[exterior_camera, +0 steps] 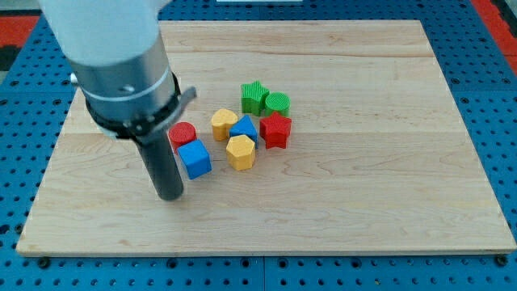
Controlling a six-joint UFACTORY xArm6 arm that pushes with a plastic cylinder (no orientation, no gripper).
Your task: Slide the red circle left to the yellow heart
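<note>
Left of the blue cube [195, 158], my tip [170, 195] rests, gripperless, holding nothing, bare board [363, 202] rightward.

a white arm housing, then a grey cylinder with a black collar, ending in my tip [170, 196].

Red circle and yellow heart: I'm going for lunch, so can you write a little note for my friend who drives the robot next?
My tip is on the board, just left of the blue cube and below-left of the red circle.
The red circle sits touching the blue cube's top edge.
The yellow heart lies to the circle's right, a small gap between them.
A blue triangle and yellow hexagon crowd the heart's far side.
Done: circle is near the heart, not touching.
Left: close that gap.
</note>
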